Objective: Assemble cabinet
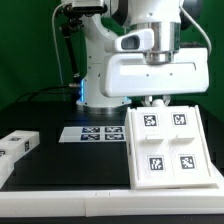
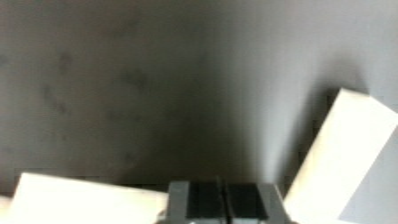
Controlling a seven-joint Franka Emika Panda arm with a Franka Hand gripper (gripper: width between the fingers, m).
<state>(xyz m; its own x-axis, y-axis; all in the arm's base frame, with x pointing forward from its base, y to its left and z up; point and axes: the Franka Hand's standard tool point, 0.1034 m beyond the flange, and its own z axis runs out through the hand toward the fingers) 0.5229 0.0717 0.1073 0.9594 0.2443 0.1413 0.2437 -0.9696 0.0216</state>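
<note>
The cabinet box (image 1: 168, 145) is a white panelled body with several square tags on its front face, standing on the dark table at the exterior view's right. My gripper's fingers reach down behind its top edge. In the wrist view my gripper (image 2: 228, 205) has its two dark fingers pressed together with nothing between them. A white panel edge (image 2: 338, 150) and a second white piece (image 2: 80, 200) flank it there. A smaller white cabinet part (image 1: 15, 148) with tags lies at the exterior view's left.
The marker board (image 1: 100, 134) lies flat on the table between the robot base and the cabinet box. A pale ledge (image 1: 90, 205) runs along the near table edge. Cables hang behind the arm.
</note>
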